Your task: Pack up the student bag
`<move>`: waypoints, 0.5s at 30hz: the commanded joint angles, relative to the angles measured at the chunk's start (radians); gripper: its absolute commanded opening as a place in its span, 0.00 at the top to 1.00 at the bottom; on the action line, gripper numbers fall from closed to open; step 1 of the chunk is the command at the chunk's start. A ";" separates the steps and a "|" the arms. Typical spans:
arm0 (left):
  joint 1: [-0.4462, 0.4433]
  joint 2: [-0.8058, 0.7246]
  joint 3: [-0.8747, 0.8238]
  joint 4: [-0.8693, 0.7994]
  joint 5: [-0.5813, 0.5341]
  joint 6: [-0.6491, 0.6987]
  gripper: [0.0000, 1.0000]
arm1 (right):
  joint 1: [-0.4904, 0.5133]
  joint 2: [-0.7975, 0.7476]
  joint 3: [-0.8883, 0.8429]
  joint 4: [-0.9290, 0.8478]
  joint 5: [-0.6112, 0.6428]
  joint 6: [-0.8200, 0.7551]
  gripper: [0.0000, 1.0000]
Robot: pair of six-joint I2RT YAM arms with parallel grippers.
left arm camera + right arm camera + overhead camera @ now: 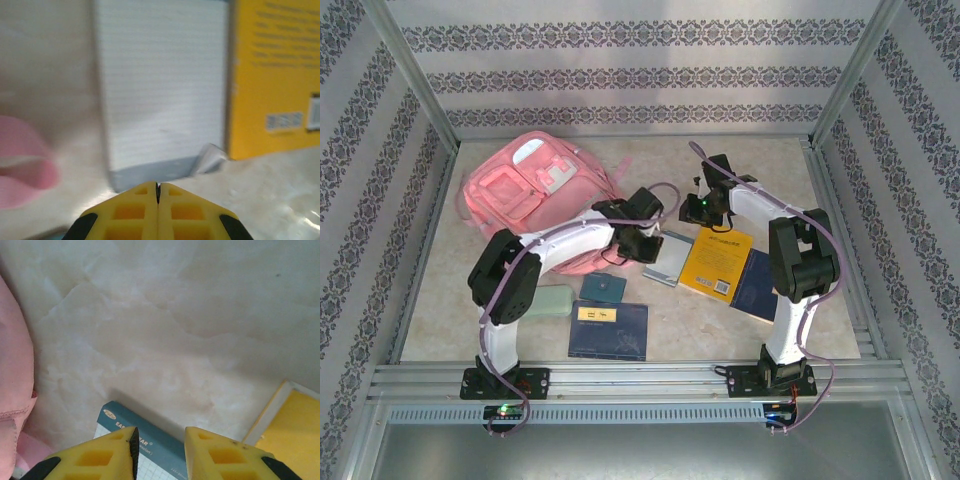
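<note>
The pink student bag lies at the back left of the table, pockets facing up. Its pink fabric also runs down the left edge of the right wrist view, and a pink strap shows in the left wrist view. My left gripper is shut with nothing in it, low at the near end of a white lined notepad. My right gripper is open above the teal binding edge of that notepad. In the top view the two grippers flank the notepad.
A yellow book lies right of the notepad, partly over a dark blue book. Nearer the front lie a blue book, a small teal item and a pale green case. Patterned walls enclose the table.
</note>
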 commanded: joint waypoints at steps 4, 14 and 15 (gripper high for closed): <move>-0.092 0.083 -0.004 0.040 0.062 -0.047 1.00 | -0.021 -0.037 -0.035 0.009 0.051 0.030 0.68; -0.063 0.187 0.078 -0.003 0.013 -0.029 1.00 | -0.028 -0.053 -0.052 0.015 0.054 0.034 0.67; -0.050 0.187 0.077 0.000 0.011 -0.028 1.00 | -0.027 -0.049 -0.049 0.014 0.051 0.030 0.66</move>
